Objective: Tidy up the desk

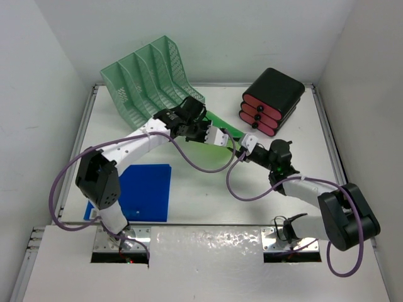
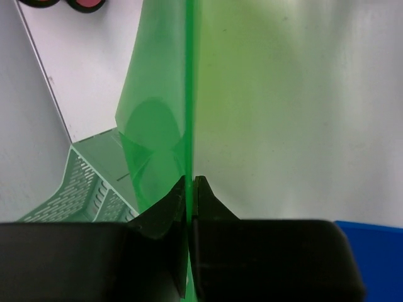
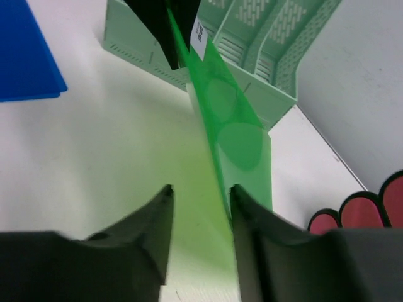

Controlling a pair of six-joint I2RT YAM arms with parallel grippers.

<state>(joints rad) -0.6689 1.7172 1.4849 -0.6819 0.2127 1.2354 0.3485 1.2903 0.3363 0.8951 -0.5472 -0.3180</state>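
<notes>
A translucent green folder [image 1: 225, 129] is held on edge above the white desk [image 1: 208, 195], between the two arms. My left gripper [image 1: 211, 134] is shut on it; in the left wrist view both fingertips pinch the thin green sheet [image 2: 157, 94] at the gripper [image 2: 191, 179]. My right gripper [image 3: 200, 189] stands open at the folder's other end. The green sheet [image 3: 236, 132] runs along the inner face of its right finger [image 3: 252, 214], and the left finger is apart from it. In the top view this gripper [image 1: 247, 146] sits just right of the folder.
A mint-green mesh file rack [image 1: 151, 75] stands at the back left, right behind the folder. A black drawer unit with red fronts [image 1: 272, 100] is at the back right. A blue folder [image 1: 146, 192] lies flat at the front left.
</notes>
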